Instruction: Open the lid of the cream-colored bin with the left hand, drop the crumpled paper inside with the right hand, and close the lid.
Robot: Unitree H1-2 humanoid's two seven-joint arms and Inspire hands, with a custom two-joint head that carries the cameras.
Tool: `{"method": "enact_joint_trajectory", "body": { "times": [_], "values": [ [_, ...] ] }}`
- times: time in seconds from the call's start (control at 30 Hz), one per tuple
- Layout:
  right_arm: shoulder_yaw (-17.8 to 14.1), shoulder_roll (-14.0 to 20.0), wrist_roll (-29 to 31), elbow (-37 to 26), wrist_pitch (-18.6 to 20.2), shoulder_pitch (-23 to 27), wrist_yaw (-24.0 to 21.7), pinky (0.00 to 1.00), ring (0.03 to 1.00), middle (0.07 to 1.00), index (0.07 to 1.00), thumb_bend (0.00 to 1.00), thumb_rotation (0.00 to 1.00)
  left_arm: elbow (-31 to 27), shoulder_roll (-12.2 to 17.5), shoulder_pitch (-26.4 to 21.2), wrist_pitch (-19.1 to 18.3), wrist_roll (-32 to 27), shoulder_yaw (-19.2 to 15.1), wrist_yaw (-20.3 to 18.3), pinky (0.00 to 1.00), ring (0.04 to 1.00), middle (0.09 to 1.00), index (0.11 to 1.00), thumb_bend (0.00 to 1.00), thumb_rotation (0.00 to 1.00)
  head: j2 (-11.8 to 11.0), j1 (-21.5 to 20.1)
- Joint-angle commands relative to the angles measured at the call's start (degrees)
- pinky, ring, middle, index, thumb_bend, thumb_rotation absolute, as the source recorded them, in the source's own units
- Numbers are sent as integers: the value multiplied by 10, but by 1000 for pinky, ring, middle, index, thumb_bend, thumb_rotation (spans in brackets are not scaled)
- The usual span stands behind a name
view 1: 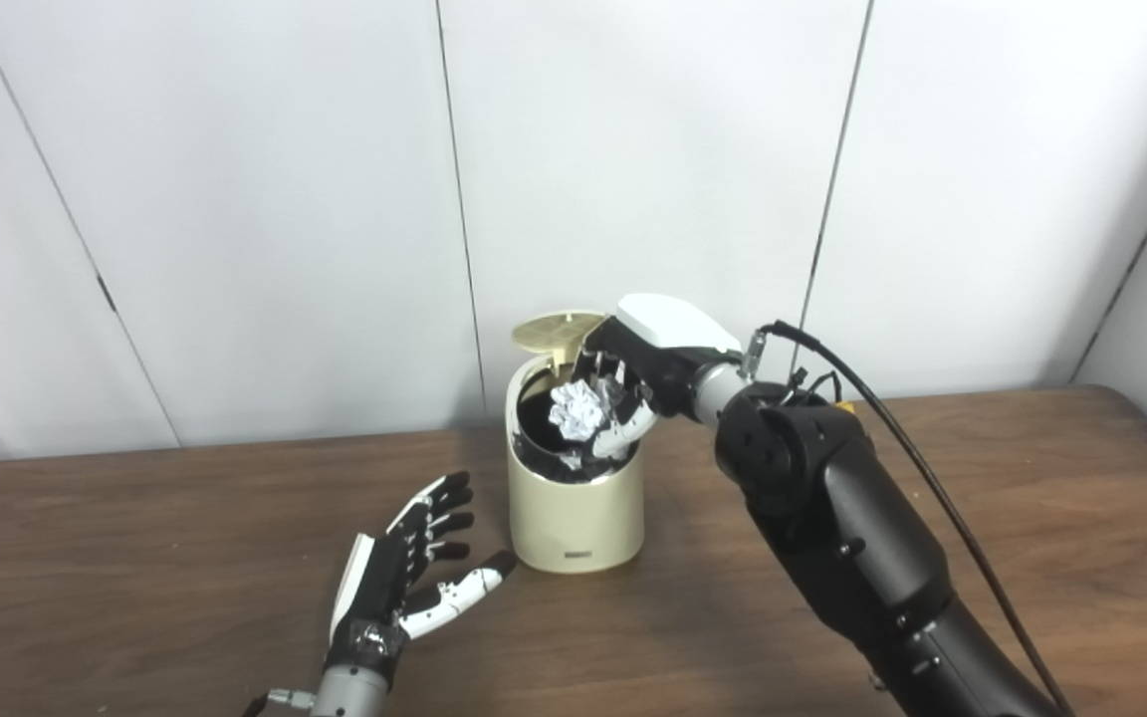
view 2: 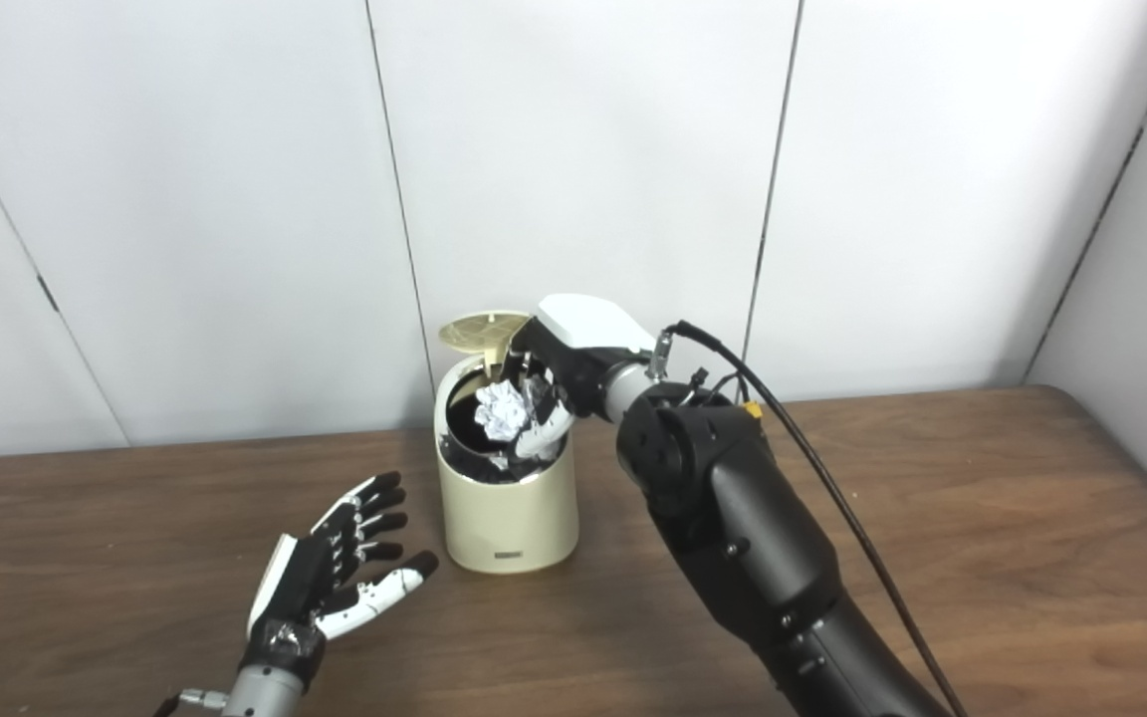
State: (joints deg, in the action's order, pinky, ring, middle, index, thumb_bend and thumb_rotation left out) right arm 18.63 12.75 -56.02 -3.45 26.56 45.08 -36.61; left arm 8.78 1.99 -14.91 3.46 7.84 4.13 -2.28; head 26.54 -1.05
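The cream-colored bin (view 1: 573,518) stands on the wooden table (view 1: 135,558) near the wall. Its round lid (view 1: 556,331) is swung up at the back, showing a dark liner inside. My right hand (view 1: 633,383) reaches over the bin's mouth, palm turned toward the opening, fingers curled on the white crumpled paper (view 1: 576,412), which sits just above the rim. My left hand (view 1: 404,573) rests low by the bin's front left side, open with fingers spread, a short gap from the bin wall and touching nothing.
White wall panels (view 1: 633,149) stand close behind the bin. A black cable (view 1: 892,418) loops off the right forearm. Bare wood stretches to the left and right of the bin.
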Motion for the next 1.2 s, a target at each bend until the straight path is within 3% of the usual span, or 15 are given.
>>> {"method": "enact_joint_trajectory", "body": {
  "times": [0.0, 0.13, 0.27, 0.3, 0.37, 0.7, 0.9, 1.03, 1.17],
  "values": [
    [1, 10, -11, -5, 3, 22, -6, 349, 477, 565, 509, 523, 79, -19, 0, -18, 13, 0, 0, 4, 737, 811, 863, 905, 728, 219, 1, 0],
    [-2, 8, -20, -7, 3, 20, -16, 393, 523, 673, 497, 522, 130, -18, 1, -19, 16, -1, 0, 3, 740, 809, 864, 905, 730, 224, 1, -1],
    [-5, 5, -29, -8, 3, 19, -26, 390, 507, 690, 497, 522, 133, -18, 1, -18, 16, -2, 0, 3, 744, 810, 863, 904, 729, 221, 2, 0],
    [-5, 5, -30, -8, 3, 19, -27, 394, 509, 699, 591, 735, 81, -19, 1, -18, 16, -1, 0, 3, 744, 810, 863, 905, 730, 222, 2, 0],
    [-5, 5, -30, -8, 3, 18, -28, 402, 515, 700, 648, 863, 52, -20, 0, -17, 15, -1, 0, 4, 745, 810, 861, 904, 736, 228, 2, 0],
    [-11, -1, -34, -8, 3, 16, -40, 430, 554, 780, 708, 886, 56, -19, 0, -17, 17, -4, 0, 2, 721, 810, 863, 904, 736, 220, 3, 0],
    [-11, -2, -39, -8, 3, 14, -42, 405, 589, 860, 824, 890, 65, -22, -1, -16, 15, -5, 0, 2, 728, 809, 860, 903, 724, 205, 4, 0],
    [-10, -1, -41, -11, 3, 12, -43, 394, 560, 863, 836, 886, 65, -23, 1, -16, 15, -3, 0, 1, 724, 810, 863, 903, 722, 208, 5, 0],
    [-13, -1, -42, -13, 3, 10, -42, 419, 614, 865, 826, 887, 74, -26, 0, -15, 12, -4, 0, 0, 722, 810, 863, 900, 725, 206, 6, -1]
  ]
}}
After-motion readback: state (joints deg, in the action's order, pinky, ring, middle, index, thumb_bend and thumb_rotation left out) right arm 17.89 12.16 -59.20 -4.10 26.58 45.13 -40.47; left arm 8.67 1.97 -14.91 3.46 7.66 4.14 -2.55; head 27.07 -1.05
